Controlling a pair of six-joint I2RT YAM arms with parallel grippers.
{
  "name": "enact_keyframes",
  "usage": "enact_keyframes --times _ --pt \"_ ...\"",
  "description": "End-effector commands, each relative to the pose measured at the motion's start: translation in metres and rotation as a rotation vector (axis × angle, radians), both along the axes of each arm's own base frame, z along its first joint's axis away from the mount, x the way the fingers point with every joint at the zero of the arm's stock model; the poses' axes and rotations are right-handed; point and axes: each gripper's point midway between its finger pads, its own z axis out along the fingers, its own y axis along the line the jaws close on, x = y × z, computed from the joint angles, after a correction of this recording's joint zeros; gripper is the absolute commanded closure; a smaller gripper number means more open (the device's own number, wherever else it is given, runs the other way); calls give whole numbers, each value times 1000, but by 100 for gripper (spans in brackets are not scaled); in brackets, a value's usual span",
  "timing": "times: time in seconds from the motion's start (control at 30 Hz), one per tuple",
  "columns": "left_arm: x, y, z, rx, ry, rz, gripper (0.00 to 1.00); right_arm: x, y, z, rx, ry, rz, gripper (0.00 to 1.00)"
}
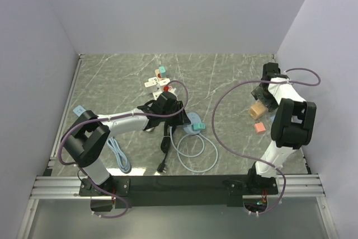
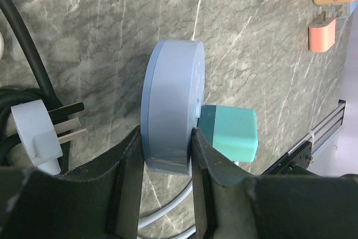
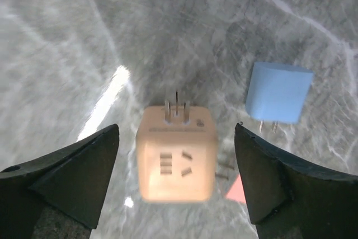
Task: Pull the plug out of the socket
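At tabletop (image 1: 224, 76) centre, top view: socket (image 2: 170, 99), round, pale blue, seen edge-on from the left wrist.

- Left fingers (image 2: 127, 177): closed narrow across the socket's thickness, one against each flat face.
- Plug (image 2: 232, 132): teal, seated in the socket's face at 3 o'clock in the left wrist view, just beside one finger. Not yet drawn.
- White plug (image 2: 36, 135): loose, near the socket at 9 o'clock in that view, pins bare.
- Right fingers (image 3: 72, 172): spread wide, holding nothing, at 3 o'clock of the tabletop, well apart from the socket.
- Peach cube (image 3: 176, 158): between the right fingers, untouched; view blurred.

Step, as judged: socket braced, plug not gripped.

Next move, as judged: right fingers close on the peach cube.
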Motion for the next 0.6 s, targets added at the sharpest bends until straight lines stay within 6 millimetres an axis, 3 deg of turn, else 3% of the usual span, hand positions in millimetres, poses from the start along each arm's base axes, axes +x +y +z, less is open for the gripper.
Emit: enact_keyframes --times 0.0,0.1,0.17,0.2,0.27,0.43,0.57 --pt "-7 4 -14 37 24 -20 100 9 1 63 -6 -144 23 9" --pt "-6 3 -15 30 28 -19 100 10 15 90 30 -206 87 6" --pt "-5 1 -16 26 31 -17 100 13 39 111 83 -279 215 6" --pt "-5 1 -17 26 33 -18 100 10 50 110 107 -285 259 6" --pt "-4 -1 -19 22 38 -16 100 6 95 124 197 -341 424 6" --pt "-4 -6 -17 5 46 -25 100 -27 203 108 374 -319 857 7" --pt "-1 -12 -15 -17 41 -31 100 -48 247 94 465 -317 1028 7"
